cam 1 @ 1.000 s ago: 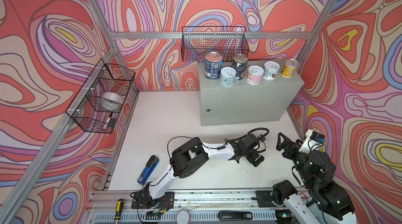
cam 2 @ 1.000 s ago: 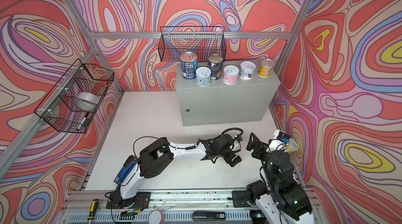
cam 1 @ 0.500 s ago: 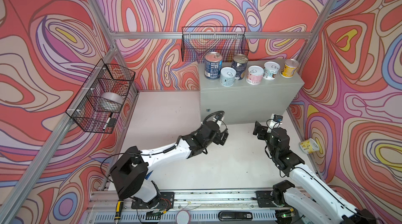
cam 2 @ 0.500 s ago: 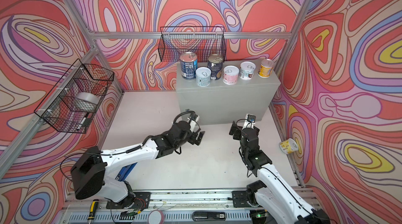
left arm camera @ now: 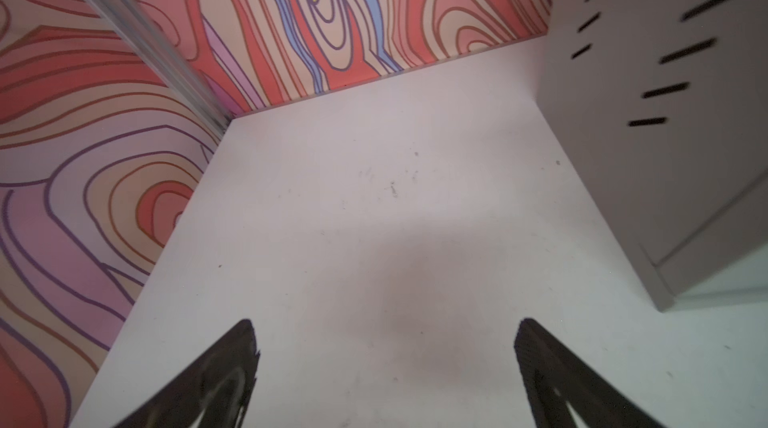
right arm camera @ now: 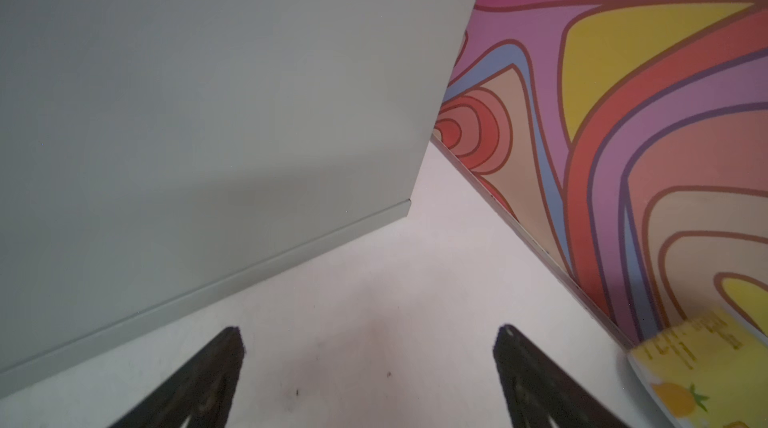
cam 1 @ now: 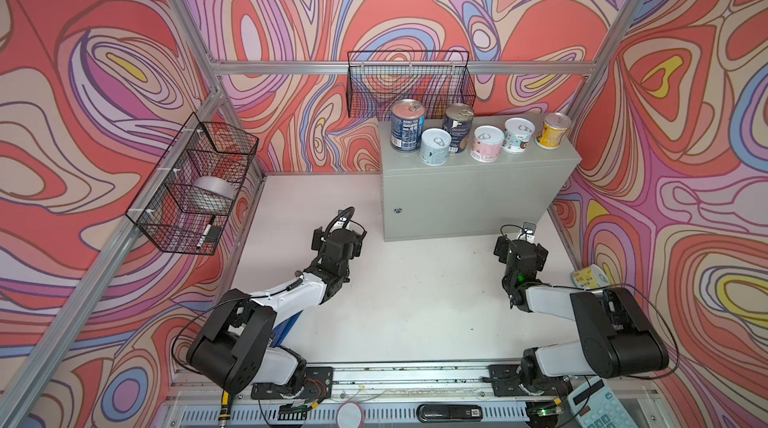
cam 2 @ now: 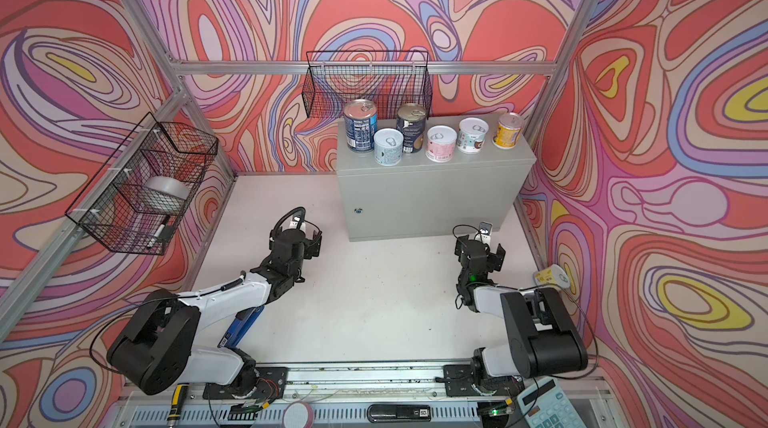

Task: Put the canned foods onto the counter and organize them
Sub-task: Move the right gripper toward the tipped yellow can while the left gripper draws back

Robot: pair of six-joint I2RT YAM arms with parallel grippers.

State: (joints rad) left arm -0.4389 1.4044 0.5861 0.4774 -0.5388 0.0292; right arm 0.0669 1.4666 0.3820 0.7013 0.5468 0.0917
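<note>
Before the counter [cam 1: 469,197], two arms [cam 1: 291,297] [cam 1: 552,305] outstretched

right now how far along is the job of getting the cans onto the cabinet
Done: six cans stand upright on the cabinet. In hand: nothing; the left tool and right tool are both open and empty. Left: one yellow can lies on its side at the right edge of the floor.

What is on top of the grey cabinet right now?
Six upright cans stand on the grey cabinet: left dark blue can, right dark blue can, pale blue can, pink can, white-teal can, yellow can. The top just behind the two dark blue ones is hidden.
</note>
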